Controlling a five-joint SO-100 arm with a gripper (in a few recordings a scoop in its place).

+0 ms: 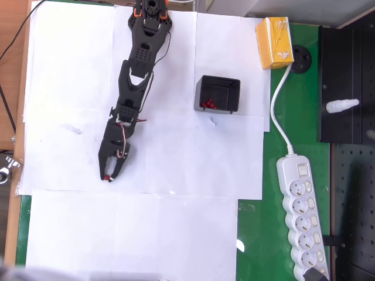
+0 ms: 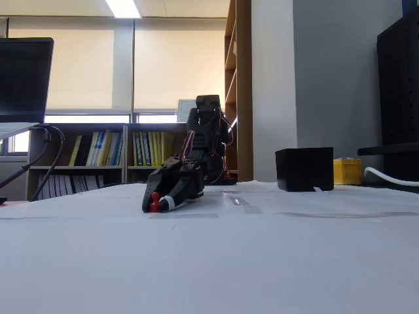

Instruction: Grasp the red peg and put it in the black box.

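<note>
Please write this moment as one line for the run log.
arm: stretched low over the paper | gripper: at paper level, closed on red peg | black box: apart, red pegs already inside | step: carry to box pending

an office: bookshelves [image 2: 111, 149] under blinded windows [image 2: 85, 69], ceiling strip light [image 2: 123, 8].

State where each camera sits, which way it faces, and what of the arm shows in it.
Overhead view: above the table, looking straight down; the whole arm reaches from the top edge down to the gripper at the red peg; box to its right.
Fixed view: at table height, looking level across the paper toward windows and bookshelves; the arm faces the camera, gripper low on the table.
Shared: arm, gripper, peg, box, yellow carton.
</note>
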